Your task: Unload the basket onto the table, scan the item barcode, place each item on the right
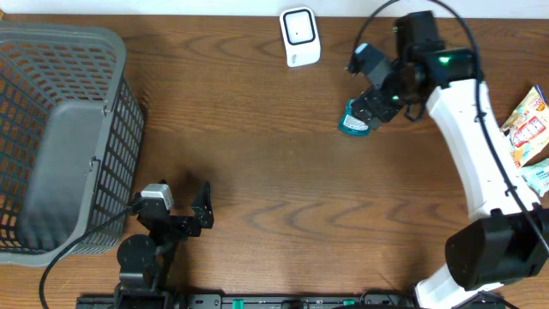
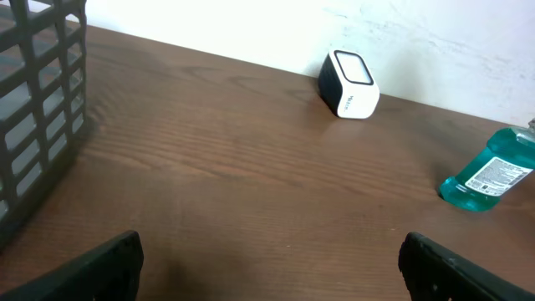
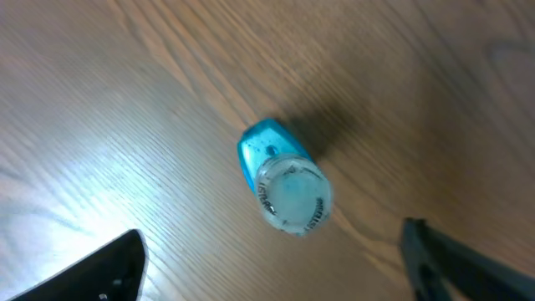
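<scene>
A teal mouthwash bottle [image 1: 351, 124] with a clear cap stands on the wooden table at the back right. In the right wrist view I look down on its cap [image 3: 292, 197]. My right gripper [image 1: 367, 96] [image 3: 272, 267] hovers over the bottle, open, with one finger on each side and not touching it. The white barcode scanner [image 1: 300, 36] sits at the table's far edge, left of the bottle. In the left wrist view the scanner [image 2: 349, 84] and the bottle [image 2: 487, 173] are far ahead. My left gripper [image 1: 182, 201] [image 2: 272, 267] hovers open and empty near the front edge.
A grey plastic basket [image 1: 103, 51] [image 2: 42, 109] fills the left side of the table. Snack packets [image 1: 527, 124] lie at the right edge. The right arm's white links [image 1: 467, 146] reach from the front right corner toward the bottle.
</scene>
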Controlling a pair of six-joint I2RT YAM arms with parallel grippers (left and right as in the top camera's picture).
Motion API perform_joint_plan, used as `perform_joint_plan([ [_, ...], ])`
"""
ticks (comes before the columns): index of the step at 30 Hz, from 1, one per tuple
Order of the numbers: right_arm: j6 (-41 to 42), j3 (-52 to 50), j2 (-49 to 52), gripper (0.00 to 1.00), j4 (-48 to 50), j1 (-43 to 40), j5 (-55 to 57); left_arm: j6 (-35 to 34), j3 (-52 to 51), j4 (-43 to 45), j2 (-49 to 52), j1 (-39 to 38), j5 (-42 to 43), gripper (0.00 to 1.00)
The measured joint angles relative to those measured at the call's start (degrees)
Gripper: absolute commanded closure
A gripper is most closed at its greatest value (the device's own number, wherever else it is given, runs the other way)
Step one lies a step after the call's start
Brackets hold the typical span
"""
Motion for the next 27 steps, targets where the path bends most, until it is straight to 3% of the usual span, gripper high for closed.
perform_joint_plan([
  [5, -1.51, -2.56, 0.02, 0.01, 1.46, -7.67, -10.75, -0.02, 0.00, 0.00, 0.02, 0.00, 0.02, 0.02],
  [10, -3.45, -9.84, 0.07, 0.01, 7.04, -8.20, -15.32, -0.02, 0.00, 0.00, 0.00, 0.00, 0.02, 0.02],
  [22, -4.46, -16.90, 0.33, 0.02, 20.68, -7.52, -16.72, 0.00, 0.00, 0.00, 0.02, 0.00, 0.02, 0.02],
  [27, -4.52, -17.70, 3.34, 0.09, 23.39, -7.50, -17.38, -0.02, 0.00, 0.00, 0.00, 0.00, 0.02, 0.02],
])
